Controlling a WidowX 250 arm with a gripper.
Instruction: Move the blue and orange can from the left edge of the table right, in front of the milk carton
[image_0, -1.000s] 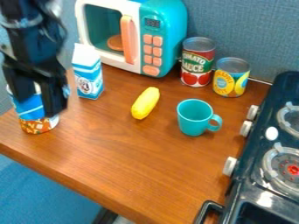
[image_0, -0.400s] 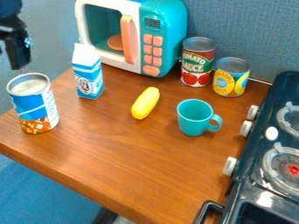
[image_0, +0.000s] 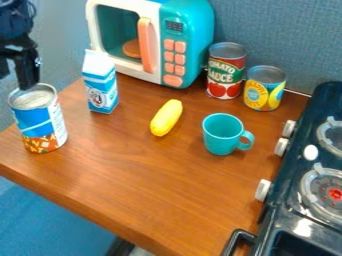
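- Landmark = yellow toy (image_0: 166, 118), elongated, lying on its side approx mid-table (image_0: 167, 185), at a slant.
- Pincer (image_0: 15, 79): well L of & behind yellow toy, at view's L edge, hanging above blue-label can. Spread, w/ gap btwn its two fingers; nothing gripped. One fingertip overlaps the can's back rim in view; can't tell if touching.
- Blue-label can (image_0: 40, 120): upright, well L of yellow toy & a bit nearer the camera, nr table's L edge. Silver top, orange/white at label bottom.
- Milk carton (image_0: 101, 85): blue/white, upright, L of & behind yellow toy.
- Toy microwave (image_0: 189, 40): teal w/ white front, peach handle & btns; directly behind yellow toy. Round orange thing (image_0: 132, 48) seen inside.
- Tomato sauce can (image_0: 226, 72): red/green label, upright, behind & R of yellow toy.
- Yellow-label can (image_0: 264, 90): upright, farther R of yellow toy & a bit behind.
- Teal mug (image_0: 222, 135): upright, just R of yellow toy, slightly nearer camera, handle pointing R.
- Toy stove (image_0: 284, 200): black, w/ white knobs & grey burner rings, well R of yellow toy.
- Grey-blue wall panel (image_0: 280, 30): bkgd, behind yellow toy.
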